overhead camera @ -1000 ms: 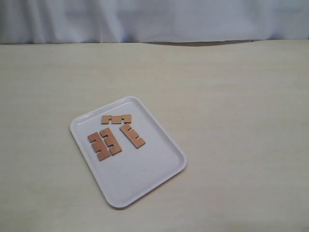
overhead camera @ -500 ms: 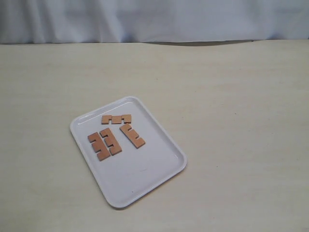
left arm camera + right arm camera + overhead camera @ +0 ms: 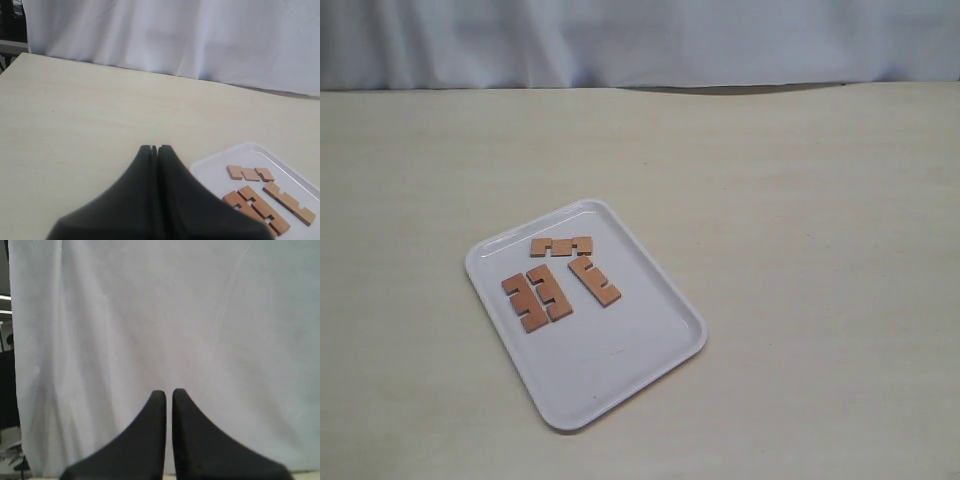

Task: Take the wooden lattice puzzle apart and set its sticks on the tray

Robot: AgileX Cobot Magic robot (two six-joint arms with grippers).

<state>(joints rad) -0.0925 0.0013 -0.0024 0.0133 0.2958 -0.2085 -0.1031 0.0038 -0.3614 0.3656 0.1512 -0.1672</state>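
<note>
The white tray (image 3: 620,352) lies on the table left of centre. Several reddish-brown notched sticks rest flat on its far half, none interlocked: one stick (image 3: 561,246) near the far rim, one stick (image 3: 594,281) at a slant, and two side by side (image 3: 536,297). No assembled lattice puzzle shows. Neither gripper appears in the exterior view. In the left wrist view my left gripper (image 3: 154,148) is shut and empty above bare table, with the tray (image 3: 215,172) and sticks (image 3: 289,203) off to one side. My right gripper (image 3: 169,392) is shut and empty, facing the white curtain.
A pale wooden table (image 3: 800,220) stretches around the tray. A white curtain (image 3: 640,40) hangs along its far edge. Dark equipment (image 3: 5,385) shows at the edge of the right wrist view.
</note>
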